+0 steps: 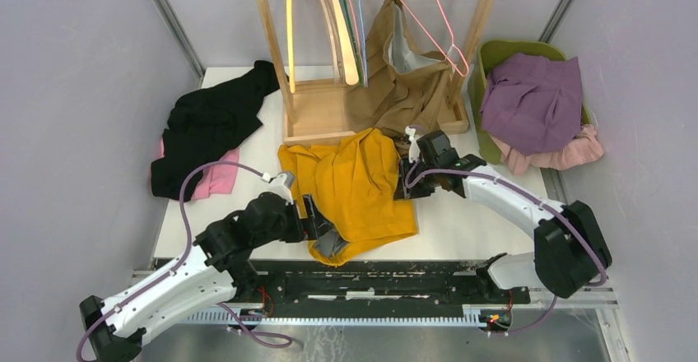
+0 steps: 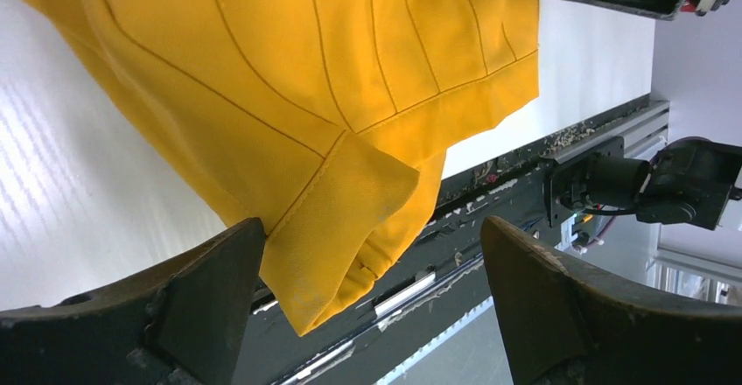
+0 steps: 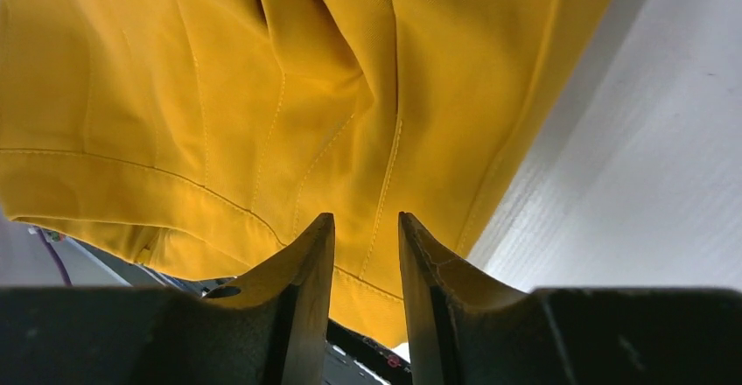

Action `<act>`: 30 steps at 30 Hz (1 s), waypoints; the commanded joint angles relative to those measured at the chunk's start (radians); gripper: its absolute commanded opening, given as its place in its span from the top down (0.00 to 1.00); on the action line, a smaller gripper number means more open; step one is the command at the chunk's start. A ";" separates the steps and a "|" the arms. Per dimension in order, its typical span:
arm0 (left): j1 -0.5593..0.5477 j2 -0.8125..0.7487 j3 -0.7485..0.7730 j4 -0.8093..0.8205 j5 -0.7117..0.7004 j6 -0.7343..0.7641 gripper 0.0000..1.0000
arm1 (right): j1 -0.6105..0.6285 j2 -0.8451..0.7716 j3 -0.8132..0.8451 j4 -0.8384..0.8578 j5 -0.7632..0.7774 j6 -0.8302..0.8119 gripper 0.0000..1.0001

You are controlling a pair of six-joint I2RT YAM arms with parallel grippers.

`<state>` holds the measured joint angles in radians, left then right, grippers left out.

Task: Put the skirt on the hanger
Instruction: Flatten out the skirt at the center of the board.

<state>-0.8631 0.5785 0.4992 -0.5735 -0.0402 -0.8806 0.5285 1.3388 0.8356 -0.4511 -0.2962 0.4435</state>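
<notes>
The yellow skirt lies rumpled on the white table, its near corner folded over the front edge. My left gripper is open at the skirt's near-left hem. In the left wrist view the hem corner of the skirt hangs between the wide-apart fingers without being pinched. My right gripper sits at the skirt's right edge. In the right wrist view its fingers stand a narrow gap apart with nothing between them, the skirt just beyond. A pink wire hanger and wooden hangers hang on the rack at the back.
A wooden rack base holds a brown garment. A green basket at the right holds purple and pink clothes. Black and pink garments lie at the left. The black rail runs along the near edge.
</notes>
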 commanded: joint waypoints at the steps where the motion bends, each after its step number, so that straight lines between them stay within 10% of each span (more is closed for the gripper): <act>1: -0.008 -0.053 0.045 -0.054 -0.056 -0.064 0.01 | 0.051 0.095 0.060 0.036 0.015 -0.020 0.61; 10: -0.009 0.072 -0.107 0.077 -0.003 -0.091 0.01 | 0.173 0.214 0.045 0.023 0.145 -0.006 0.62; 15: -0.010 0.092 -0.189 0.143 0.005 -0.094 0.01 | 0.185 0.145 -0.057 0.023 0.210 0.017 0.83; 17: -0.010 0.096 -0.208 0.174 0.031 -0.090 0.17 | 0.185 0.104 -0.078 0.011 0.229 0.023 0.89; 22: -0.016 0.113 -0.205 0.195 0.049 -0.082 0.95 | 0.185 -0.007 -0.074 -0.033 0.278 0.033 0.92; 30: -0.032 0.099 -0.173 0.170 0.030 -0.073 0.97 | 0.183 -0.078 0.009 -0.093 0.321 0.033 0.97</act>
<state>-0.8875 0.6975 0.2874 -0.4160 -0.0124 -0.9558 0.7120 1.2884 0.7734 -0.5106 -0.0410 0.4744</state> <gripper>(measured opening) 0.068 0.044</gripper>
